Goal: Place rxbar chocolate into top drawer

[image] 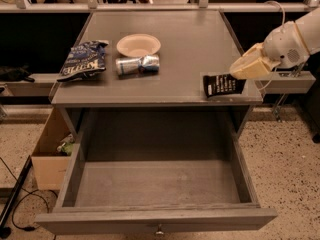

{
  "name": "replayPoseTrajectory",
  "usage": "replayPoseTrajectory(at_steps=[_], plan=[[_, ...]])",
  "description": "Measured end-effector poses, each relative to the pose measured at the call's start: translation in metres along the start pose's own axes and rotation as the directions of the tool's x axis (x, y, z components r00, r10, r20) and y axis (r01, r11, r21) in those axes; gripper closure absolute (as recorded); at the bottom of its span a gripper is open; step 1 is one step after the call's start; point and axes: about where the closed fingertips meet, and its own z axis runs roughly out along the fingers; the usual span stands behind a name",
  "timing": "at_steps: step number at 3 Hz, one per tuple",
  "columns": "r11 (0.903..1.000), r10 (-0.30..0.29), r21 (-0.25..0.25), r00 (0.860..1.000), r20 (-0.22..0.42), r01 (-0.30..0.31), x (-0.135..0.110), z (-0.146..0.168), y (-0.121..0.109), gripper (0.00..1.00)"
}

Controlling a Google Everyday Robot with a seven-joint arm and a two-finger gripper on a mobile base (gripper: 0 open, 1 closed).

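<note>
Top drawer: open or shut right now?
Open: the wide grey wooden drawer is pulled out, bare floor showing. The gripper holds the black-wrapped bar at the right front corner of the tabletop.

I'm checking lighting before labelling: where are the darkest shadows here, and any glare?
Camera view: the rear of the top drawer, under the table, sits in deep shadow; the table's surface shows a mild sheen, no harsh glare; the gripper, holding the rxbar chocolate at the table's right edge, is brightly lit.
</note>
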Motion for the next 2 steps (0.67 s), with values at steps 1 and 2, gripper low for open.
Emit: replayPoseTrajectory(at_steps=[1,2], plan=[[0.9990,-0.004,0.045,0.999,0.054,0.002,-0.001,-0.015,0.040,1.00],[0.9971,0.033,0.064,0.993,0.112,-0.041,0.009,-0.015,0.088,1.00]])
